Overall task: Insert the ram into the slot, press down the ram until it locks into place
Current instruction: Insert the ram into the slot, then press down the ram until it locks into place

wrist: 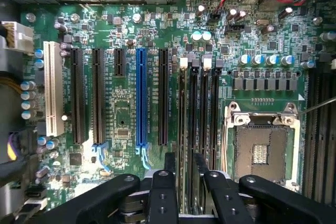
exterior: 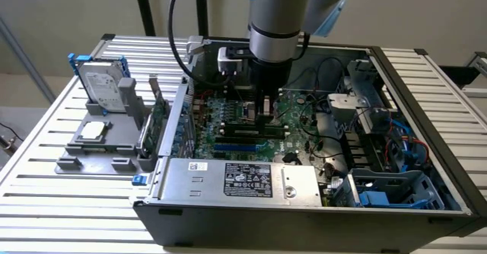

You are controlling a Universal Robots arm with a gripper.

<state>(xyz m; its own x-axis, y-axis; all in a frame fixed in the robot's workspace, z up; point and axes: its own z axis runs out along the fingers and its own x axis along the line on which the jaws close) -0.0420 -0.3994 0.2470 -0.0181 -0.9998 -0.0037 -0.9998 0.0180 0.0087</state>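
The jaws (wrist: 181, 169) hang low over the motherboard (wrist: 126, 114) inside the open computer case (exterior: 426, 168), and between their two dark fingers (wrist: 169, 163) sits the ram (wrist: 182, 190), seen edge-on and largely hidden by the gripper body, so the jaws are closed on it. It stands in line with the slot (wrist: 182, 114), one of four long black parallel sockets beside the square processor socket (wrist: 260, 148); whether the ram touches the slot cannot be made out. In the exterior view the jaws (exterior: 266, 117) reach down to the black sockets near the case's middle, the ram itself hard to tell apart there. A long blue slot (wrist: 140, 98) lies a few sockets away from the memory sockets. Board lettering is too small to read. The power supply (exterior: 236, 180) carries a dark label with unreadable print. On the slatted desk (exterior: 45, 151), toward the exterior view's left, a grey holder (exterior: 95, 137) props a hard drive (exterior: 102, 88).
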